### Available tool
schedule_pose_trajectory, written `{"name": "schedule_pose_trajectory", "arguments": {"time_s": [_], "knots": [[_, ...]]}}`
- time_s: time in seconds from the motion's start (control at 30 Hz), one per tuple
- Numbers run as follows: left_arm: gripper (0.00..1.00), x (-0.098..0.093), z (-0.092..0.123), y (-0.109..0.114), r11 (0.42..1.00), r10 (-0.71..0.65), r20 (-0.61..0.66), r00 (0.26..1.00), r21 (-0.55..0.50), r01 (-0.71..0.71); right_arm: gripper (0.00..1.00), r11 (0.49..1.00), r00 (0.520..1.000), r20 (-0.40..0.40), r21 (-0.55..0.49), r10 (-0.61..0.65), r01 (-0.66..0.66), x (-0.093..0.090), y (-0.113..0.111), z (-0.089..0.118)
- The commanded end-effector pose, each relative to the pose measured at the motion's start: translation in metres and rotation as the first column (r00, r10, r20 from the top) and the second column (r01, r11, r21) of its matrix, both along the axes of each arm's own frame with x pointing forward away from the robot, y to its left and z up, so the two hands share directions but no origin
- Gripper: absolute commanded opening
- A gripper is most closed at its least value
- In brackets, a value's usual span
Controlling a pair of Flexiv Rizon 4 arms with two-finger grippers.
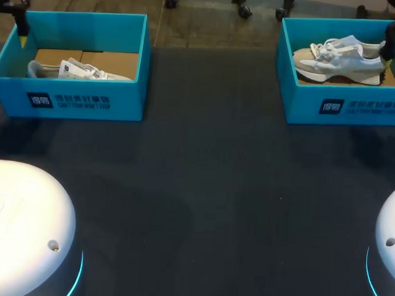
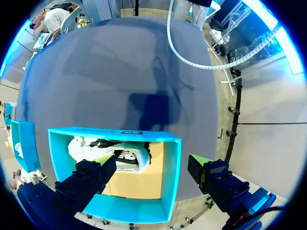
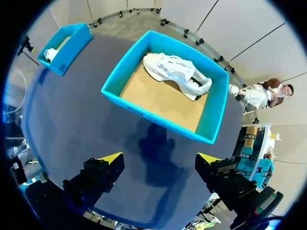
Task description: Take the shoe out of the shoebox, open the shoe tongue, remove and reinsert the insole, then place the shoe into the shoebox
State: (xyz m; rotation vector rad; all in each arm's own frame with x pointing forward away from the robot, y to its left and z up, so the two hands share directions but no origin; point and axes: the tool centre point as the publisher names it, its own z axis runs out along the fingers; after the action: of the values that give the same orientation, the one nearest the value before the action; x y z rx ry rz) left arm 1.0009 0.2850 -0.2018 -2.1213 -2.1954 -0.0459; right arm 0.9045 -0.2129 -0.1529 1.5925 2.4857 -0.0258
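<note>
Plainly the first step is not yet begun: each shoe lies inside its own blue box at the far side of the bench [image 1: 202,187]. The left shoe [image 1: 79,69] is in the left shoebox [image 1: 68,100] and the right shoe [image 1: 339,59] in the right shoebox [image 1: 343,105]. The boxes stand well apart, probably so that each arm works its own.

The left arm [image 1: 21,19] hangs above the far left corner of its box with jaws spread wide and empty. One yellow fingertip [image 2: 108,158] is over the shoe and the other is outside the box wall.

The right arm [image 1: 394,32] is high by its box's right end, its jaws equally wide and holding nothing. In its wrist view the box lies ahead of the fingertips [image 3: 112,158]. Such a wide spread likely suits straddling a shoe from above.
</note>
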Motion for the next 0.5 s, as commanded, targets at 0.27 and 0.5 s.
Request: {"name": "schedule_pose_trajectory", "arguments": {"time_s": [0.27, 0.5], "knots": [[1.00, 0.000, 0.000, 0.000, 1.000, -0.001, 0.000, 1.000, 0.002, 0.001, 1.00, 0.946, 0.947, -0.172, -0.230, -0.270, 0.228, 0.062, -0.026, -0.021], [1.00, 0.000, 0.000, 0.000, 1.000, -0.001, 0.000, 1.000, 0.002, 0.001, 1.00, 0.926, 0.924, -0.166, -0.220, -0.346, 0.307, 0.126, -0.038, -0.023]]}}
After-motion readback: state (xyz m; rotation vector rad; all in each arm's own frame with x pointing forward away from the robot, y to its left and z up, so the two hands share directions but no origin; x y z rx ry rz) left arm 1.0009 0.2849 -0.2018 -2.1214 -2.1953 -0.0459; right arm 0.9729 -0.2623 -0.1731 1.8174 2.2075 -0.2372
